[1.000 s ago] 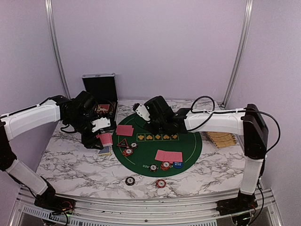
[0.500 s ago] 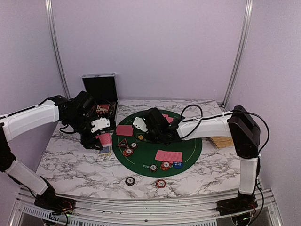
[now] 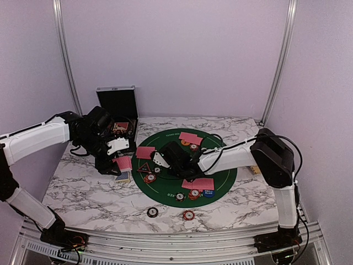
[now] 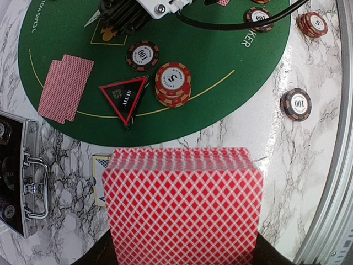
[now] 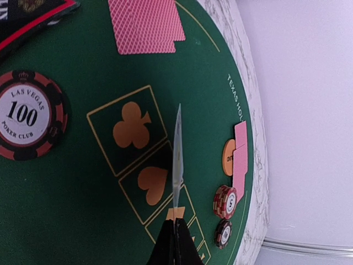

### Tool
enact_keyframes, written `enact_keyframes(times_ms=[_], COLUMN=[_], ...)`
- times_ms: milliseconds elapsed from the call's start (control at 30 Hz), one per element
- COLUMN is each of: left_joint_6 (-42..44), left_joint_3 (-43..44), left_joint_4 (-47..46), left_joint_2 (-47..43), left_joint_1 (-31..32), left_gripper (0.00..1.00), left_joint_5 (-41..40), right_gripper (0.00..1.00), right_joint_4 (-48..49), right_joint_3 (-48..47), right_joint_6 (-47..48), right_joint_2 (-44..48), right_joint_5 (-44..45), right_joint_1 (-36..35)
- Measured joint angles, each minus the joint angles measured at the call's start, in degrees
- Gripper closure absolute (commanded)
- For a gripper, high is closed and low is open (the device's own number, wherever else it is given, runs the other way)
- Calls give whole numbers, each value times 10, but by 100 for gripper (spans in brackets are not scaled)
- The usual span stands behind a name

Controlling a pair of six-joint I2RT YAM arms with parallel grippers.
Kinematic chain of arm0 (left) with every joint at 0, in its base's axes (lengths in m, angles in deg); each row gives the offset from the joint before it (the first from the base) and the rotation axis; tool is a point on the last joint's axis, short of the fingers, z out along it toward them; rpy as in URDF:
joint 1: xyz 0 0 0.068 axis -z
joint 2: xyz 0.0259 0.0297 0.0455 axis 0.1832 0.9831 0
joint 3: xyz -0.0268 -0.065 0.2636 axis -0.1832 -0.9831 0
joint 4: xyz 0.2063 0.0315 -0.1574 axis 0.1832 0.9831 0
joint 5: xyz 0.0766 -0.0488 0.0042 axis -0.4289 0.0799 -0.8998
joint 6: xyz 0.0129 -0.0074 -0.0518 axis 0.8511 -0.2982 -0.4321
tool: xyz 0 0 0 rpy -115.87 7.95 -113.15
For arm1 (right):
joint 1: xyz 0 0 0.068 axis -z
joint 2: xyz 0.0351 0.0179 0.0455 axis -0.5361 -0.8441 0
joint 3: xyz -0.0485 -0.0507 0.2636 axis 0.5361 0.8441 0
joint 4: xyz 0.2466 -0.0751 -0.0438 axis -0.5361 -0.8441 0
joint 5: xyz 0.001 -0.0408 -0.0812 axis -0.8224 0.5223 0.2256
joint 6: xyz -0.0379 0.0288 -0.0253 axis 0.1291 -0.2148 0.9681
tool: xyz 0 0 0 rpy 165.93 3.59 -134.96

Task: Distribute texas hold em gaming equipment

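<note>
Black chip (image 5: 27,115) marked "LAS VEGAS POKER CLUB 100"

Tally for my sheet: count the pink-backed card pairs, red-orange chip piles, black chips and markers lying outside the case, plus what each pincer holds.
Card pairs: 3
Red-orange chip piles: 4
Black chips: 4
Markers: 3
Deck, in left pincer: 1
Single card, in right pincer: 1
Total: 16

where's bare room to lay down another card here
Bare marble near left, between the green mat and the left edge; also near right, past the red chip. The mat's near-right part is bare. Crowded: mat's left, with triangle marker, chips and right claw.
</note>
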Motion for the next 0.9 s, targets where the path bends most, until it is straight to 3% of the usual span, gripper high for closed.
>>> enact_keyframes(times_ms=[333, 900], left_joint_6=[0, 0], left_joint_3=[7, 7], left_joint_4=[0, 0], left_joint_2=[11, 11], left_joint_1=[0, 0], left_gripper=[100, 100], left_joint_5=[0, 0], right_gripper=[99, 66], right_joint_4=[0, -17], right_joint_3=[12, 12], right_joint_6=[-1, -48], right_joint_2=[-21, -5], right_joint_5=[2, -74], right_joint_1=[0, 1])
